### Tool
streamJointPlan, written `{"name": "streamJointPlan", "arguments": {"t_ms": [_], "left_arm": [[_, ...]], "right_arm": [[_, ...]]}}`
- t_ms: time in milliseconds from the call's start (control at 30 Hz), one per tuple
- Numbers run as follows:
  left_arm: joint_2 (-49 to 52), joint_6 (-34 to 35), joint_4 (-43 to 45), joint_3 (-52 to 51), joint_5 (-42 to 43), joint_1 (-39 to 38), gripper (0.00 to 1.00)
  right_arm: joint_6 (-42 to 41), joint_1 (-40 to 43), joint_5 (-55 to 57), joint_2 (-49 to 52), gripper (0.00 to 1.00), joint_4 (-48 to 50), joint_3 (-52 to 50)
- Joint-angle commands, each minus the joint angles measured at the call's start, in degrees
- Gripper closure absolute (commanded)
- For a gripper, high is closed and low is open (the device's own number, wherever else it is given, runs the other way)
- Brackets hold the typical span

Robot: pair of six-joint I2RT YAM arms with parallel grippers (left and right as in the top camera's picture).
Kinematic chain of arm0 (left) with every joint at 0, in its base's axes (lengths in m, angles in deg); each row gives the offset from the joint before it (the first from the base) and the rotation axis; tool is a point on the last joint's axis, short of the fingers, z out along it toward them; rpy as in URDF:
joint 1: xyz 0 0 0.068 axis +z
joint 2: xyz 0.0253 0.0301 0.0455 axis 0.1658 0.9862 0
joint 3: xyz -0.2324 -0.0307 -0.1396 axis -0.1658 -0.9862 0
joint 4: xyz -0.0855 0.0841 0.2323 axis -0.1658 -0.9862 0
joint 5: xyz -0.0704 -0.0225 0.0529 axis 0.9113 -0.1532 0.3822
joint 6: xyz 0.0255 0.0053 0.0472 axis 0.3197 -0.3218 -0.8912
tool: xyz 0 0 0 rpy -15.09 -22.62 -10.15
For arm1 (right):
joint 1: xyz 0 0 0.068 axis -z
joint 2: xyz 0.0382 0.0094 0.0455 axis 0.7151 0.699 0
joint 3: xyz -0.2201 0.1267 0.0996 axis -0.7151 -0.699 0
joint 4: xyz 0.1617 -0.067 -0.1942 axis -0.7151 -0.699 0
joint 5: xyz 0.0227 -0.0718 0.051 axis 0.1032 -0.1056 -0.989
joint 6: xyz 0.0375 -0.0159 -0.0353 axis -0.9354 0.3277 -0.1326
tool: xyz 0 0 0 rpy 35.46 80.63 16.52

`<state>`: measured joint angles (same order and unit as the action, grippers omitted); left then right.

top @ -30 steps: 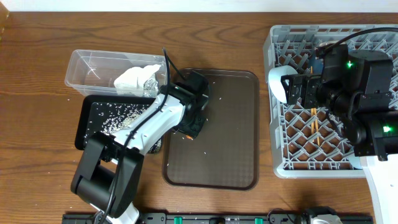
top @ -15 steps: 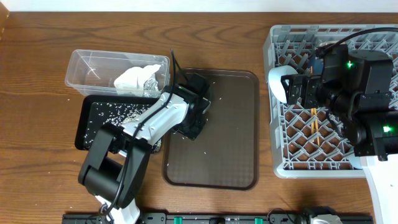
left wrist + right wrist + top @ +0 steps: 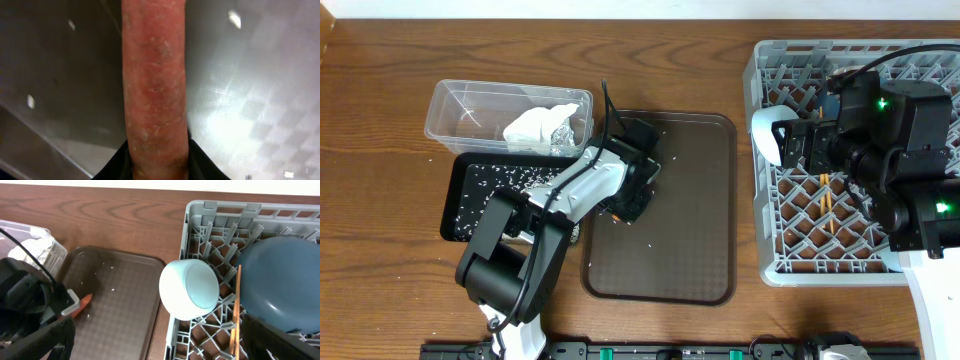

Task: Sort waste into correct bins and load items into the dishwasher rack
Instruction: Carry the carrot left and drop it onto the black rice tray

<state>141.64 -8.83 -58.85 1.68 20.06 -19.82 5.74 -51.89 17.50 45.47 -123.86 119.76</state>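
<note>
Carrot (image 3: 155,85), lying at the left edge of the dark-brown tray (image 3: 690,230), is now clamped by the left gripper (image 3: 623,205), whose jaws have just narrowed onto it, so it looks ready to lift binward, while the right gripper (image 3: 805,143), right of the tray, stays spread.
</note>
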Motion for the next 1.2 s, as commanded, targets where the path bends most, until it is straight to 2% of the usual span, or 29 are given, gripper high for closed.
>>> {"name": "streamJointPlan", "arguments": {"t_ms": [0,100,167,233,400,500,767,1000,1167], "left_arm": [[-2.0,-0.2,-3.2,2.3,-0.1,0.2,0.78],[-5.0,0.2,-5.3,3.0,-0.5,0.4,0.86],[-7.4,3.8,-5.5,3.0,-3.4,0.9,0.90],[-10.1,6.8,-5.4,3.0,-5.9,1.8,0.90],[-15.2,10.7,-7.1,3.0,-6.1,5.2,0.90],[-17.1,16.6,-10.3,2.9,-7.2,8.2,0.90],[-17.2,22.5,-10.2,-2.4,-7.1,14.1,0.90],[-17.2,25.1,-8.8,-8.7,-7.2,15.8,0.90],[-17.2,27.6,-9.0,-9.6,-10.4,17.1,0.90]], "right_arm": [[-0.7,-0.6,-0.5,-0.1,0.01,0.0,0.2],[-0.7,-0.6,-0.5,-0.1,0.01,0.0,0.2],[-0.7,-0.6,-0.5,-0.1,0.01,0.0,0.2],[-0.7,-0.6,-0.5,-0.1,0.01,0.0,0.2],[-0.7,-0.6,-0.5,-0.1,0.01,0.0,0.2],[-0.7,-0.6,-0.5,-0.1,0.01,0.0,0.2],[-0.7,-0.6,-0.5,-0.1,0.01,0.0,0.2],[-0.7,-0.6,-0.5,-0.1,0.01,0.0,0.2],[-0.7,-0.6,-0.5,-0.1,0.01,0.0,0.2]]}}
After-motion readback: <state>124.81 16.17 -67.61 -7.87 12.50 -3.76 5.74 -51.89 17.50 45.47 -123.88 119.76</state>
